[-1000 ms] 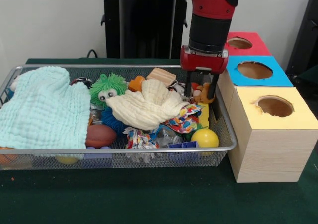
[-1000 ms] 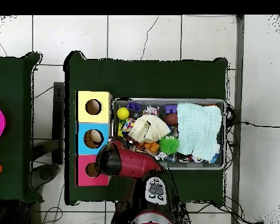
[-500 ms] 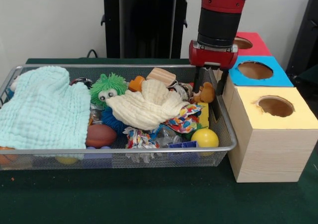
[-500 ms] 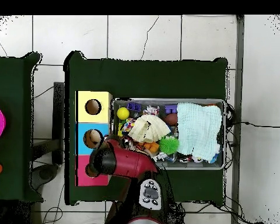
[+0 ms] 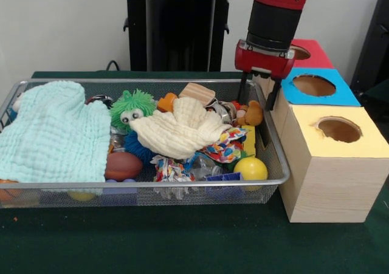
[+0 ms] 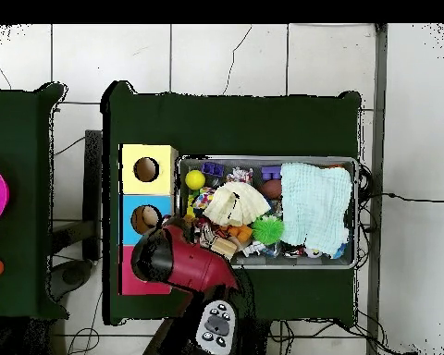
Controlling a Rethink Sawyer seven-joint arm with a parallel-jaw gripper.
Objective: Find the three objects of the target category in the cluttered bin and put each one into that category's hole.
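Observation:
A wire bin (image 5: 152,81) holds a heap of toys and cloths. A small brown teddy bear (image 5: 253,113) lies at its far right corner beside a metal piece (image 5: 226,110). My gripper (image 5: 257,102) hangs open just above the bear, with nothing between its fingers. To the right stand three boxes with holes: red (image 5: 307,52), blue (image 5: 313,85) and yellow (image 5: 337,131). In the overhead view the arm's head (image 6: 161,259) covers the gripper and most of the red box.
In the bin lie a mint cloth (image 5: 51,134), a cream cloth (image 5: 182,131), a green fuzzy toy (image 5: 132,107), a wooden block (image 5: 197,93), a brown football (image 5: 123,164) and a yellow ball (image 5: 250,168). The yellow box (image 6: 147,169) touches the bin's end.
The gripper has risen from down around the teddy bear and shifted toward the boxes. The bear stayed in the bin.

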